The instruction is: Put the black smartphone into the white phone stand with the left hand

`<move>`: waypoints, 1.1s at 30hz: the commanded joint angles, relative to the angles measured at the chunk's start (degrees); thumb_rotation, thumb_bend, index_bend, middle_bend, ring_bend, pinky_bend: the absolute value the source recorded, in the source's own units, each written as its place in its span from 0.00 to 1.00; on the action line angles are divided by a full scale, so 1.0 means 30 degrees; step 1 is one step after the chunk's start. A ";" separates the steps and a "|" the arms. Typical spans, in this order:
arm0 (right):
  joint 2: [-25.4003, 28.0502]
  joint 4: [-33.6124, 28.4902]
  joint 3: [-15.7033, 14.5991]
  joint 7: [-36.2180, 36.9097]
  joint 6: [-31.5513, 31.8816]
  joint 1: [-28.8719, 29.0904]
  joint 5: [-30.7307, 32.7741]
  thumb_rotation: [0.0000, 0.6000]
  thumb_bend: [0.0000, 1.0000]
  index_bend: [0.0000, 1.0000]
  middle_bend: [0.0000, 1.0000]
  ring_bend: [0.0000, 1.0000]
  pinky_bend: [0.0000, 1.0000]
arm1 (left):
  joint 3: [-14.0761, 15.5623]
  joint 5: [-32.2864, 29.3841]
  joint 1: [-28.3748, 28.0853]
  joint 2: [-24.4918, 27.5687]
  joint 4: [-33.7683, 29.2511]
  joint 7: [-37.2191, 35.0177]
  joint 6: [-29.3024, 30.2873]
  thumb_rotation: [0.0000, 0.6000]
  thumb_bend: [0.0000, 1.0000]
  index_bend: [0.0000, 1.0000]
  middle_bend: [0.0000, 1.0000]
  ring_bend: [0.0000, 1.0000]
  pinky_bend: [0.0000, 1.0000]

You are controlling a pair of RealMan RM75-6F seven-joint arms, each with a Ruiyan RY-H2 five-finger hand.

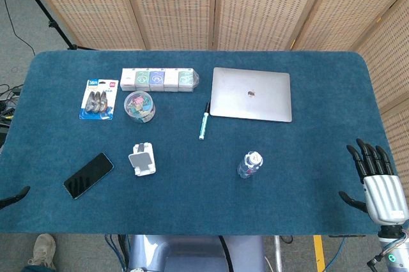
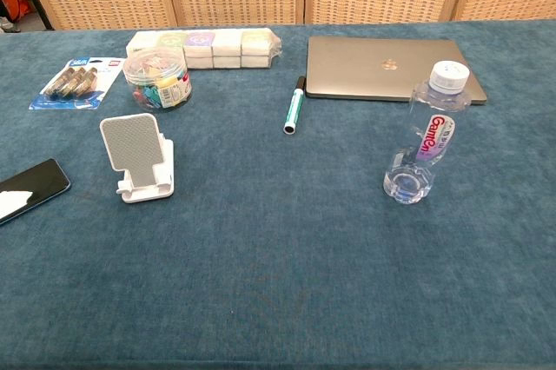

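Observation:
The black smartphone [image 1: 88, 175] lies flat on the blue tablecloth at the front left, screen up; the chest view shows only part of it [image 2: 30, 189] at the left edge. The white phone stand [image 1: 143, 159] sits upright just right of it, holding nothing, its cradle facing the front edge [image 2: 139, 157]. Only a dark fingertip of my left hand [image 1: 14, 196] shows at the left edge, left of and nearer than the phone, touching nothing. My right hand [image 1: 378, 179] hovers at the front right corner with its fingers spread, holding nothing.
A clear water bottle [image 1: 250, 165] stands at centre front. Further back lie a closed grey laptop [image 1: 251, 94], a marker pen [image 1: 204, 120], a jar of coloured clips [image 1: 138, 105], a row of small boxes [image 1: 158, 79] and a pack of correction tapes.

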 commanded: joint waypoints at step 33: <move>0.0735 -0.0395 0.0085 0.1692 0.0273 -0.0154 0.0101 1.00 0.00 0.00 0.00 0.00 0.00 | -0.2122 -1.2314 -0.5582 -0.5202 -0.1888 0.4332 -0.6672 1.00 0.00 0.00 0.00 0.00 0.00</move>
